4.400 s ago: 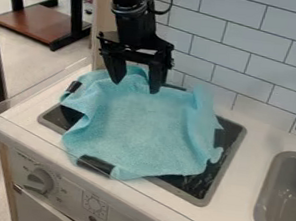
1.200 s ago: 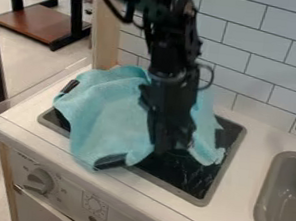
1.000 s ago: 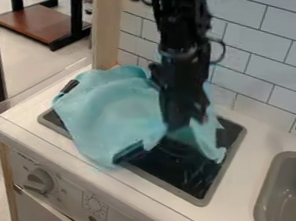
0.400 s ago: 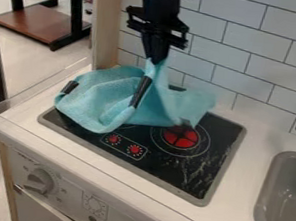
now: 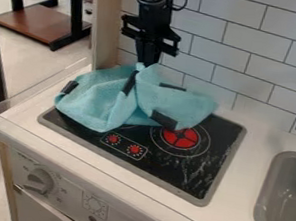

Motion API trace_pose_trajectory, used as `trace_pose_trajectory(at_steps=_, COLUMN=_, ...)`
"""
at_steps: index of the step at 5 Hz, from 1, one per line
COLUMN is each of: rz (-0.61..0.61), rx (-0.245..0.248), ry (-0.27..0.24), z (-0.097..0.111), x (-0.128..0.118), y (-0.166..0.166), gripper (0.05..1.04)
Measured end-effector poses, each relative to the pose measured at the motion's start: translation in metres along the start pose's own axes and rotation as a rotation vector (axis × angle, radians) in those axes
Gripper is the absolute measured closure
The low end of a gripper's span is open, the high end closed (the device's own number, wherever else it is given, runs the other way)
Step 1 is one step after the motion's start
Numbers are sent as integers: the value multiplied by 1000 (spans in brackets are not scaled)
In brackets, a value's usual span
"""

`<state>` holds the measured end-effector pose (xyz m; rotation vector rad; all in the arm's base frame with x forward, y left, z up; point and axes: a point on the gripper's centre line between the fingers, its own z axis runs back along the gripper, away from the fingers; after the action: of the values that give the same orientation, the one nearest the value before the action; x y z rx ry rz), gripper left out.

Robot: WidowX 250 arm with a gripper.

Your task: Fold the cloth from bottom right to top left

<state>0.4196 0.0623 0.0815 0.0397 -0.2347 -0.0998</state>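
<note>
Camera view, and from where I'm standing the blue cloth [image 5: 101, 99] sits bunched over the back and left of the black stove top [image 5: 190, 175], set into the white desk [image 5: 238, 193]. One part is drawn up into a peak beneath the claw [image 5: 143, 61], presumably because a corner has to be lifted to carry the fold across to the top left. The rest slopes down to either side and rests on the stove, which probably steadies it. Dark patches mark the fabric, one running up close to the peak [image 5: 129, 83], another low on the right-hand lobe [image 5: 164, 119], and the red burner [image 5: 180, 137] shows in front. As for the claw, it points straight down with its fingers drawn together, hardly any gap between them, pinching the cloth at that peak. I'd say the fold is well along, but the corner wants laying down flat before letting go.
</note>
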Motion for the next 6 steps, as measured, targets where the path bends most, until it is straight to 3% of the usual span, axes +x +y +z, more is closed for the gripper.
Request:
trace_pose_trajectory(at_steps=2, rz=1, rx=81, ry=51, z=-41, x=5, y=16, gripper=1036)
trace_pose_trajectory(at_steps=3, rz=15, rx=95, ry=56, z=-50, x=8, y=25, gripper=1014)
trace_pose_trajectory(at_steps=4, rz=59, rx=86, ry=62, z=-50, x=6, y=40, gripper=866)
trace_pose_trajectory(at_steps=6, rz=96, rx=72, ry=71, z=-46, x=-2, y=42, gripper=308)
